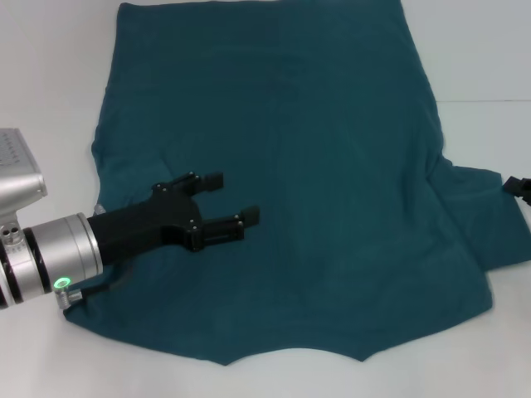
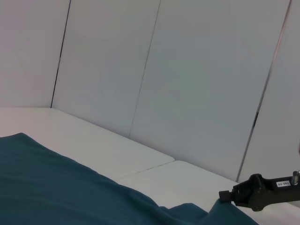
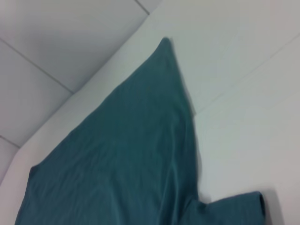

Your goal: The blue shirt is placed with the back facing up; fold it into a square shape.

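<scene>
The blue shirt (image 1: 315, 191) lies flat across the white desk (image 1: 50, 75), plain side up. Left gripper (image 1: 231, 199) hovers over its left portion, jaws spread wide, empty. Right gripper (image 1: 518, 186) sits at the right edge; it is closed on the cloth. Cloth judged light and limp: grasp hems or sleeve edges.

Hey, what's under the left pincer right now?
The open left pincer hovers over the dark teal-blue cloth shirt, spread plain side up on the white table. Its left sleeve area is hidden beneath the arm.
</scene>
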You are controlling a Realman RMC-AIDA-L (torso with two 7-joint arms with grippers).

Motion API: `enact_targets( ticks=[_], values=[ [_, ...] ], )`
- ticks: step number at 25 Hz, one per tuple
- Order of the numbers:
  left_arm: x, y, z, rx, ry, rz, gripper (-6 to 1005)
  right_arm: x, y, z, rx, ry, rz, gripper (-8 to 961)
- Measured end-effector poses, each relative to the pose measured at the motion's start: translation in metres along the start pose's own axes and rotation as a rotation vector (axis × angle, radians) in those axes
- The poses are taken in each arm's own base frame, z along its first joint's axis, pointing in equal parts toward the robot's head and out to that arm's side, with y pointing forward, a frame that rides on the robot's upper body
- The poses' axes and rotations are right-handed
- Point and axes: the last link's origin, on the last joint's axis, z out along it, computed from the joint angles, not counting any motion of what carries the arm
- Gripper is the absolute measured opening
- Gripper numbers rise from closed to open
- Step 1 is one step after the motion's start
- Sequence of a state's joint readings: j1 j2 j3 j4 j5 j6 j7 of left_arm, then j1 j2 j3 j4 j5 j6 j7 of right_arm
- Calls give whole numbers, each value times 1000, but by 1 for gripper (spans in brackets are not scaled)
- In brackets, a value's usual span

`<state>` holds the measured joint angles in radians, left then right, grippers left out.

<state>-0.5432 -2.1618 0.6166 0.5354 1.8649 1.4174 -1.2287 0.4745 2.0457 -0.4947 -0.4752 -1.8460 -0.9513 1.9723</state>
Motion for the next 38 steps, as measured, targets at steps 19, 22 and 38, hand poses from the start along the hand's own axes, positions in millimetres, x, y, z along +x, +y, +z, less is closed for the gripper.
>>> enact_targets(
  ticks=[19, 22, 38],
  values=[
    [-1, 0, -1, 3, -2, -7, 912, -21, -2, 4, 46, -88, -75, 2],
    [-2, 0, 0, 2, -1, -18, 912, -24, -1, 6, 49, -91, -100, 2],
    [0, 0, 0, 0, -1, -29, 908, -38, 9, 15, 55, -97, -237, 4]
  ],
)
